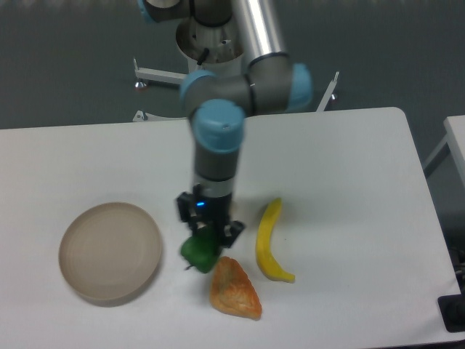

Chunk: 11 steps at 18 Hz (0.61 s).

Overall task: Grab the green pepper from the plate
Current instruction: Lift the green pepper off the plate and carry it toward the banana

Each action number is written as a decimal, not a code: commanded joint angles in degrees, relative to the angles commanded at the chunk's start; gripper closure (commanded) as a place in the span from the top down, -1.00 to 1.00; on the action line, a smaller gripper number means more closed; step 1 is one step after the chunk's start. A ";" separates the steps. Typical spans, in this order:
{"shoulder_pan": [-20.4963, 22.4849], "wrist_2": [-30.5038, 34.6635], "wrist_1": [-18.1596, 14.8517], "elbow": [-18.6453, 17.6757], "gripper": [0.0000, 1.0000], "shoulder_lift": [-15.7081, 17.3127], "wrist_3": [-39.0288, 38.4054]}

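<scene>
Camera view, fixed above the table: the gripper is closed on the green pepper, which hangs from the fingertips to the right of the plate, well clear of its rim and just above the upper-left edge of the orange wedge-shaped item.

Task status:
- Done, by judgement: the green pepper is off the plate and held in the jaws. The plate holds nothing.
- Whether the pepper is fully clear of the tabletop cannot be confirmed from this single view; its position under the fingers suggests it is carried, not resting.
- Left, by judgement: little or nothing of the pick itself; only keeping the grip secure.

Item count:
- 1 green pepper, in the gripper.
- 1 plate, on the left side of the table.
- 1 banana, to the right of the gripper.
- 1 orange wedge-shaped item, identity uncertain.
- 1 arm with 1 gripper.

No yellow-orange pepper is visible; the arm may hide it.
</scene>
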 joint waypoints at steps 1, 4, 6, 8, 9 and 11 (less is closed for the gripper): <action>0.53 0.87 -0.44 0.35 -0.35 0.09 0.88; 1.06 3.16 -0.80 1.75 -0.35 -0.61 3.87; 1.58 3.61 -0.80 2.63 -0.35 -1.31 4.75; 2.11 3.69 -0.80 2.99 -0.35 -1.49 5.54; 2.20 3.69 -0.80 3.08 -0.35 -1.49 5.98; 2.20 3.69 -0.80 3.08 -0.35 -1.67 6.07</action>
